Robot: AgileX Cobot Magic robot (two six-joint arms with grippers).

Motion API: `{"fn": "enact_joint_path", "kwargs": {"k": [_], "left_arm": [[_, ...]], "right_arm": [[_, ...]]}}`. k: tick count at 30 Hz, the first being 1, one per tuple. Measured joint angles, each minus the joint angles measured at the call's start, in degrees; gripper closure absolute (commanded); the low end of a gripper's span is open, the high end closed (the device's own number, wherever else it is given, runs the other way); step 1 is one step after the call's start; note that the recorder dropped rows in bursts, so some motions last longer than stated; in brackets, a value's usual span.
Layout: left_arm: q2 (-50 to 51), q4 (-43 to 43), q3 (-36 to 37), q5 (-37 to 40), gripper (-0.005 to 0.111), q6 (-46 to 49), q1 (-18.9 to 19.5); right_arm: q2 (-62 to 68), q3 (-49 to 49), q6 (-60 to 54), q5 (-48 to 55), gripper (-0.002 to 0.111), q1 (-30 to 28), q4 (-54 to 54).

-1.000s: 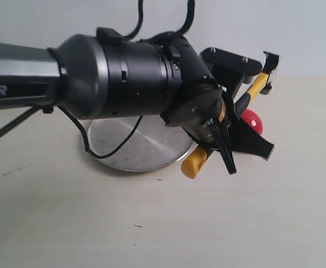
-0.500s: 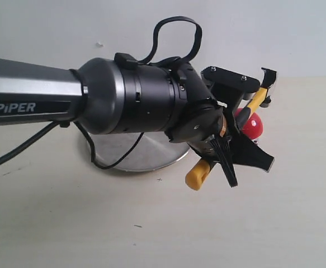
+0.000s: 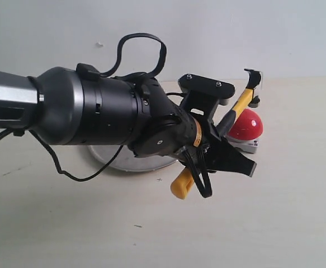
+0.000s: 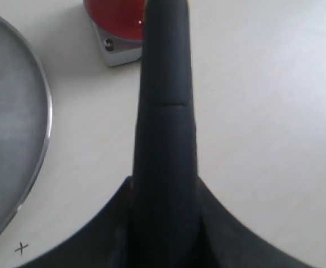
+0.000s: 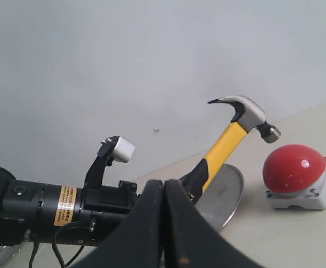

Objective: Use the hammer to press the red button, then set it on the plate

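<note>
One head-heavy hammer [image 3: 240, 106], held mid-handle

Stiff steel and, I judge, weighted toward its silver claw head, it is best gripped on the black-and-yellow handle, where the left gripper [image 3: 218, 131] clamps it. It hangs tilted, head raised close to the red button [image 3: 245, 125] near the table's [image 3: 95, 223] far edge. The plate [image 4: 12, 145] lies beside. The right gripper [image 5: 164, 187] is pinched together, empty.

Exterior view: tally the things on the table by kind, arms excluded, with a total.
hammer: 1
red button: 1
plate: 1
Total: 3
</note>
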Motion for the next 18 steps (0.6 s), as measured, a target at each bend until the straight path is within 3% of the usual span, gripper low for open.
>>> {"fn": "enact_joint_path", "kwargs": {"k": [18], "left_arm": [[-3.79,2.3,-0.09,1.02,0.107,0.2,2.14]], "right_arm": [[0.0,0.0,0.0,0.0,0.108,0.0,0.0]]}}
